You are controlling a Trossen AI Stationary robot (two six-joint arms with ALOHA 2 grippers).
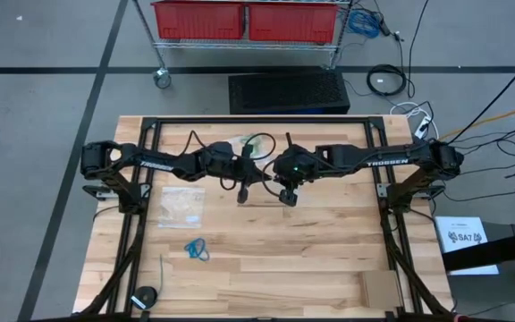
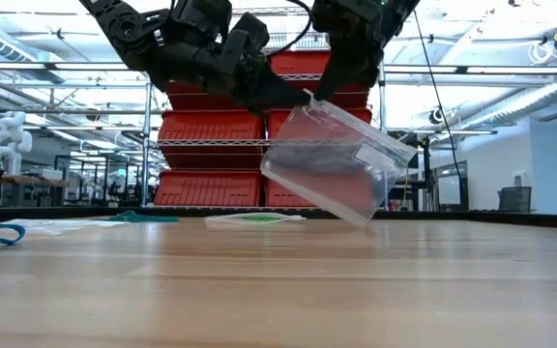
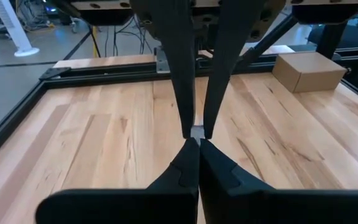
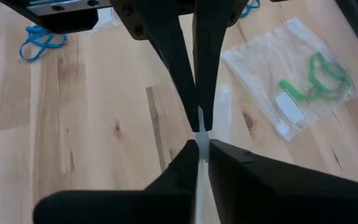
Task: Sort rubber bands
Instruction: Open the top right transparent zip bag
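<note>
Both hands — left hand (image 2: 293, 97), right hand (image 2: 319, 97) — clenched on raised clear bag (image 2: 332, 164).

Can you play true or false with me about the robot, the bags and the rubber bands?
1. Both grippers hold one clear bag up off the table. True: the left gripper and the right gripper are both shut on the lifted bag.
2. The bright blue rubber bands are inside a bag. False: they lie loose on the wooden table.
3. The green rubber bands are inside a clear bag lying on the table. True.
4. The lifted bag hangs level. False: it tilts, with one corner lower.
5. A brown box sits on the table. True.
</note>
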